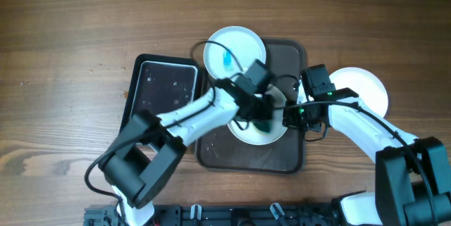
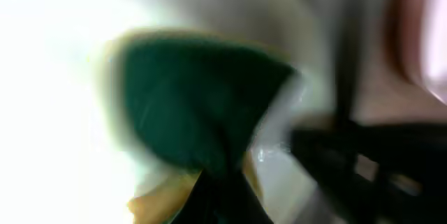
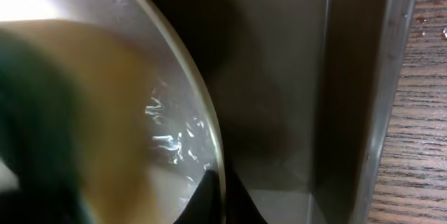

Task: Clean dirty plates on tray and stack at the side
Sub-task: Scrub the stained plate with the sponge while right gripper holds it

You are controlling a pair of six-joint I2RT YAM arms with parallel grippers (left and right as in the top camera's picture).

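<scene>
My left tool is clamped on the sponge and presses it onto the middle plate, which lies on the floor of the tray near its centre. The left wrist camera is badly blurred. I make out the sponge's green face with a yellow layer beneath it, rising from dark fingers at the bottom edge. To its left is glaring white, and the plate's outline is lost.

My right tool is closed on that plate's rim, on the side nearest the tray's right wall. Only the right wrist view shows this bite: the wet, glinting rim runs straight into the dark fingertips. The tray's bare floor and raised wall lie beyond.

Only the overhead view shows the other plates. The smeared plate, with a blue mark in it, overlaps the tray's far left corner. The clean plate sits on the bench right of the tray, and my right arm partly covers it. The black tray lies just left of the tray, and my left arm hides the near end of the gap between them.
</scene>
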